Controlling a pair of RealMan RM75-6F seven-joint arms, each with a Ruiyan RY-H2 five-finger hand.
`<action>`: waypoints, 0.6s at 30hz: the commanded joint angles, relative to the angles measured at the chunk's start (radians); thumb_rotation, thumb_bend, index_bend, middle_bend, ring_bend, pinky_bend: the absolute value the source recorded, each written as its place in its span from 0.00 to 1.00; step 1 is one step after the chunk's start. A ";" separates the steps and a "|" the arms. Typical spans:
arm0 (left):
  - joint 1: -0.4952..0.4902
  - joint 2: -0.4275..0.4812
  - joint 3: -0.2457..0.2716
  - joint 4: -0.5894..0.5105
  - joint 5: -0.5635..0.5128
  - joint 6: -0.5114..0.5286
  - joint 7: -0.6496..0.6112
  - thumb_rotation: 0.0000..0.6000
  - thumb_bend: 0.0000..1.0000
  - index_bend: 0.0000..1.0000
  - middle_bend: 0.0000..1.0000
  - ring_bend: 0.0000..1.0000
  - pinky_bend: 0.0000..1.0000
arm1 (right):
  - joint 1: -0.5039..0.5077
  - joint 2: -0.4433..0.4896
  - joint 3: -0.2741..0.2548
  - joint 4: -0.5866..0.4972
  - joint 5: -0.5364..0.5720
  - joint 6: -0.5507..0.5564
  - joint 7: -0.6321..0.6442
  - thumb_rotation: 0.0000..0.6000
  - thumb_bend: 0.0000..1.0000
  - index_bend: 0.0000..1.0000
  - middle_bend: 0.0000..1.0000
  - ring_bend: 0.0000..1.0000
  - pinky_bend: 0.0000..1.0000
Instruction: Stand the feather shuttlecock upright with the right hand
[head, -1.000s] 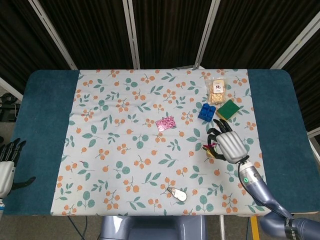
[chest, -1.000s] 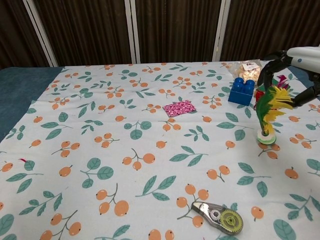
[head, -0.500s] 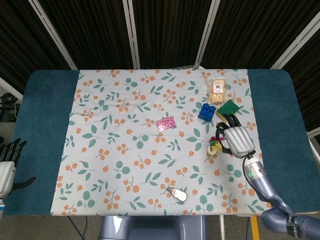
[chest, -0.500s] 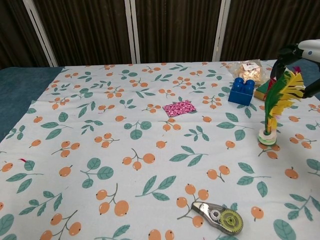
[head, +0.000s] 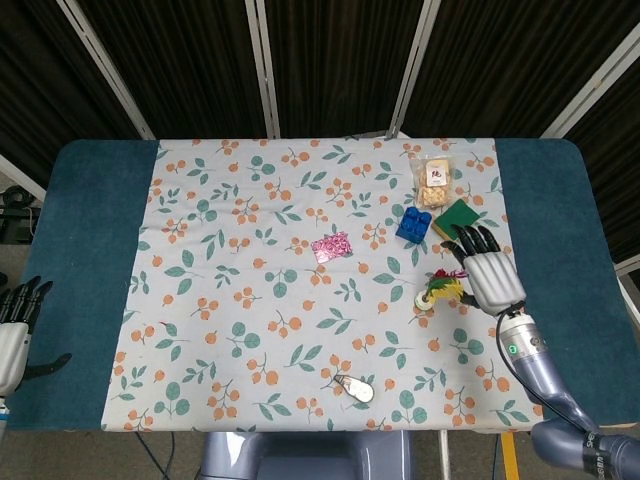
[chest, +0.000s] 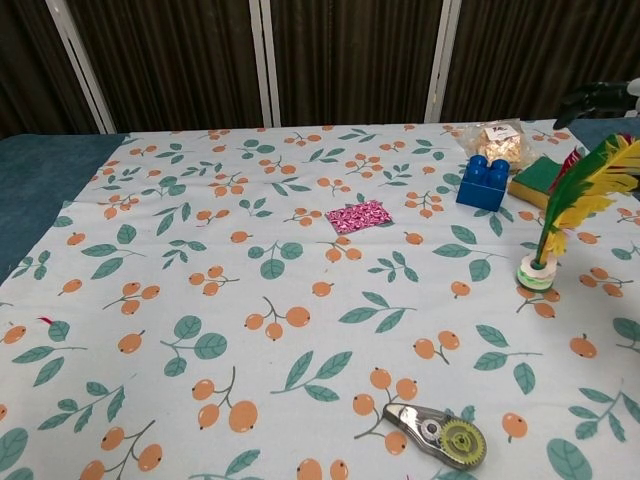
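Counter (head: 90, 250) carries a leaf-and-berry printed cloth (head: 250, 300), on which every loose item sits.

Right hand (head: 490, 272) hovers at the cloth's right side, fingers spread and holding nothing, just beside the feathers. In the chest view only dark fingertips (chest: 590, 98) show at the upper right edge. Judgement: it has let go so the shuttlecock can stand by itself.

Left hand (head: 15, 325) hangs off the counter's left edge, fingers apart, empty, well away from the work.

Shuttlecock (chest: 565, 215) stands on its round white base on the cloth, feathers up and leaning to the right. It sits near the blue brick (chest: 483, 182), the green sponge (head: 456, 218) and the snack bag (head: 435, 180).

Tape roller (chest: 440, 432) lies at the near edge; pink wrapper (chest: 357, 216) mid-cloth.

Versus one second ago: the right hand was closed around the feathers; it has since released and drawn back to the right. Shuttlecock base unmoved, feathers now fanned free.
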 joint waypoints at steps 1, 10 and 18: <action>0.000 0.000 0.000 0.000 0.000 0.000 -0.001 1.00 0.11 0.00 0.00 0.00 0.00 | -0.013 0.016 0.005 -0.017 0.010 0.014 0.003 1.00 0.34 0.06 0.00 0.00 0.00; 0.000 0.000 0.001 0.003 0.013 0.007 -0.002 1.00 0.11 0.00 0.00 0.00 0.00 | -0.059 0.113 0.018 -0.103 -0.021 0.093 0.011 1.00 0.30 0.04 0.00 0.00 0.00; 0.005 0.002 0.005 0.006 0.028 0.020 -0.003 1.00 0.11 0.00 0.00 0.00 0.00 | -0.134 0.199 0.002 -0.160 -0.072 0.197 0.014 1.00 0.22 0.04 0.00 0.00 0.00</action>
